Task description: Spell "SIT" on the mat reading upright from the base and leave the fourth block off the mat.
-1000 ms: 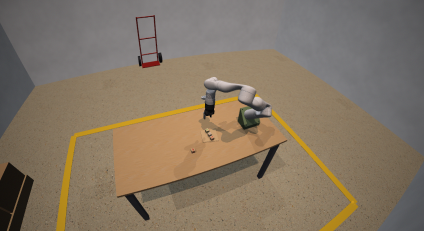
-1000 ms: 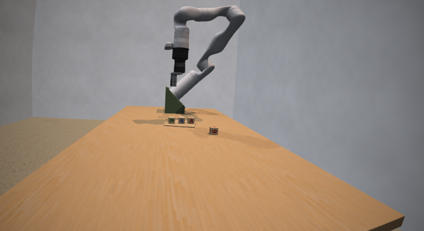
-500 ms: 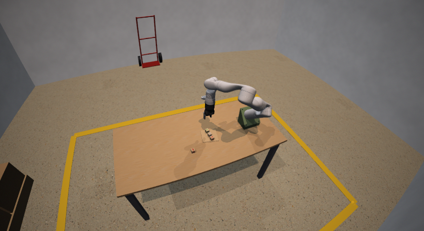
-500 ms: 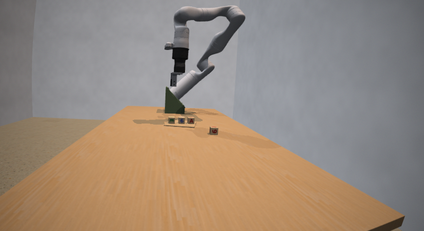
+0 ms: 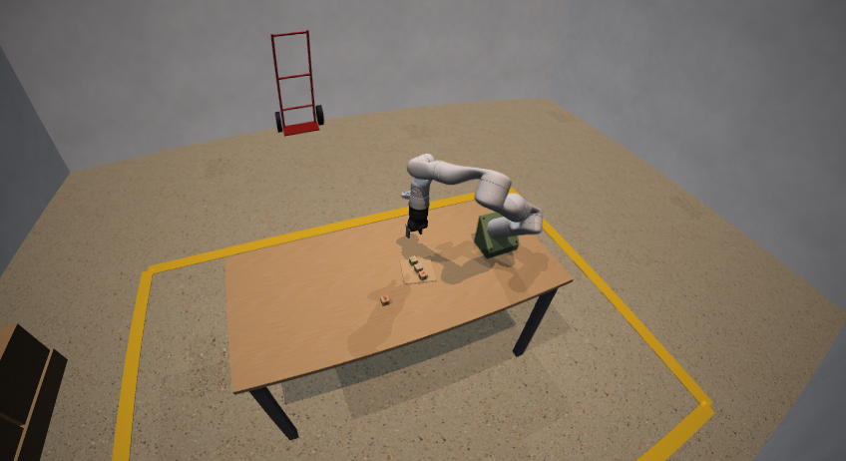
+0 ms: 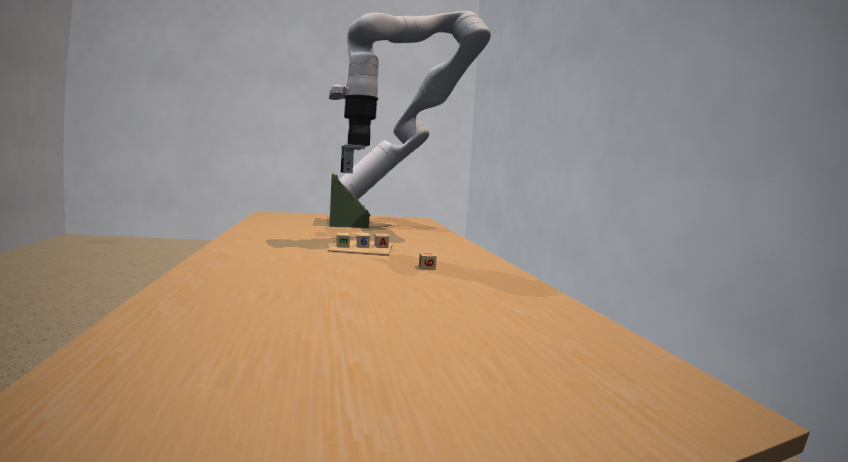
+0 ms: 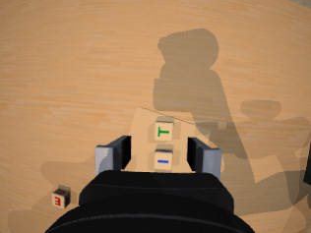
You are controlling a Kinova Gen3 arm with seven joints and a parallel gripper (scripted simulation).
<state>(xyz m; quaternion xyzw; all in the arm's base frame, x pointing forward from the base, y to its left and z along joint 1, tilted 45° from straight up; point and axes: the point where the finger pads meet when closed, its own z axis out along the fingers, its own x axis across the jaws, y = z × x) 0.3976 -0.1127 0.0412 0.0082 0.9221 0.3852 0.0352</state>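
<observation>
My gripper (image 5: 414, 233) (image 6: 346, 171) (image 7: 158, 148) is open and empty, high above the table. Three blocks stand apart in a row on the flat mat (image 5: 408, 276) (image 6: 356, 251) (image 7: 140, 125). Seen from the base, the right one (image 5: 412, 260) (image 6: 342, 240) (image 7: 163, 131) shows a green T on top, upright. The middle one (image 5: 417, 267) (image 6: 362, 241) (image 7: 162, 160) shows a blue I. The left one (image 5: 422, 274) (image 6: 381, 241) has red markings; its top letter is too small to read and the gripper body hides it in the wrist view. The fourth block (image 5: 384, 300) (image 6: 427, 261) (image 7: 60, 198) lies off the mat.
The arm's green base mount (image 5: 496, 238) (image 6: 349, 208) stands at one end of the wooden table (image 5: 284, 315) (image 6: 356, 364) (image 7: 59, 63). The fourth block is on the side of the mat away from the base. A red hand truck (image 5: 300, 128) stands by the wall.
</observation>
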